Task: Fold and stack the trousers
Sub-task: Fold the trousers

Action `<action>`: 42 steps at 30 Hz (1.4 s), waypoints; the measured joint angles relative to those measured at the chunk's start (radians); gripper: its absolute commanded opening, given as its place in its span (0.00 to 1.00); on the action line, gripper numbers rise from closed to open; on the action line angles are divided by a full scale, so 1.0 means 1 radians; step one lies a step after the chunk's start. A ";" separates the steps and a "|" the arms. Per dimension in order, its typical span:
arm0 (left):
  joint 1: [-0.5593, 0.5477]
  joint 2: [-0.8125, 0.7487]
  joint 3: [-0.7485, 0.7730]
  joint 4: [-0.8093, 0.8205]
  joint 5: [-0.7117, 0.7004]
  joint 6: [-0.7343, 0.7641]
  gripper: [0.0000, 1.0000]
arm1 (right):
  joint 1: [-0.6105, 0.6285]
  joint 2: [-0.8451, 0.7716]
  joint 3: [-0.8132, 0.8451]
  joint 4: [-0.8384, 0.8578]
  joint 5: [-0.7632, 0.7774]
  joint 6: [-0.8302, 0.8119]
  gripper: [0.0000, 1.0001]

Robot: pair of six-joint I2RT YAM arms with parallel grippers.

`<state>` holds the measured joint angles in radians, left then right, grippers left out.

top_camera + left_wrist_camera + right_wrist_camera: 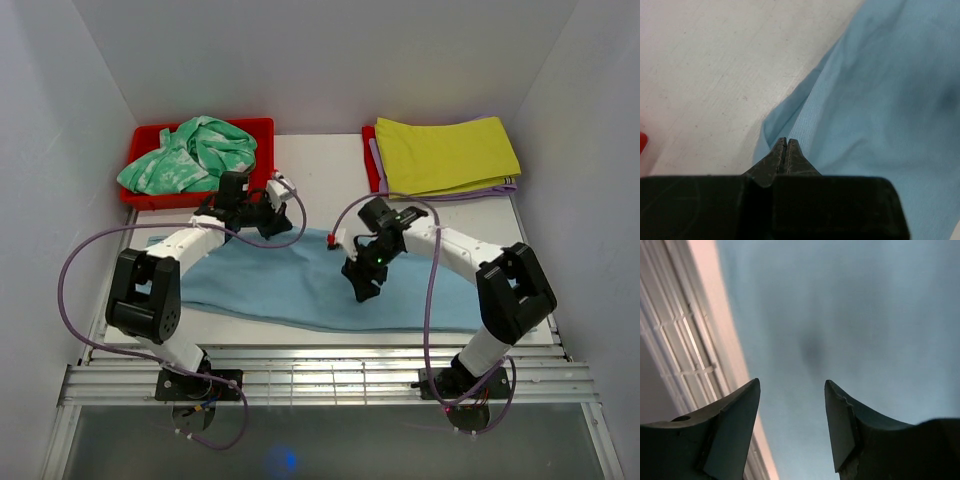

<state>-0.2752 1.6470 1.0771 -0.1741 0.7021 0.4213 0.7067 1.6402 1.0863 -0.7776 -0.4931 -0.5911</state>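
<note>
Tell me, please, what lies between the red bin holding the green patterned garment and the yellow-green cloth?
Nothing: the top view shows only bare white table between the red bin and the yellow-green cloth.

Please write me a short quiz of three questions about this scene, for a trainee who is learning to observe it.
1. True or false: the right gripper is open above the plain light sky-blue cloth trousers.
2. What lies in the red plastic tray? A) a mint-green-and-white patterned garment; B) a pair of shoes; C) nothing.
3. Fill in: the left gripper is ___ (open/shut).
Key: 1 true; 2 A; 3 shut.
</note>
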 measured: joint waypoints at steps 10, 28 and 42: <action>-0.158 -0.216 -0.366 0.084 -0.135 0.254 0.00 | -0.136 0.012 0.273 0.026 0.019 0.001 0.60; -0.203 -0.237 -0.505 0.203 -0.210 0.286 0.41 | 0.002 0.383 0.425 0.208 0.012 0.193 0.34; -0.093 -0.352 -0.255 0.034 -0.296 -0.131 0.49 | 0.040 0.349 0.249 0.371 0.016 0.283 0.28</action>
<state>-0.3683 1.2949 0.8219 -0.1402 0.4061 0.2905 0.7467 1.9888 1.3357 -0.4065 -0.4774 -0.3080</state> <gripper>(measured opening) 0.483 0.291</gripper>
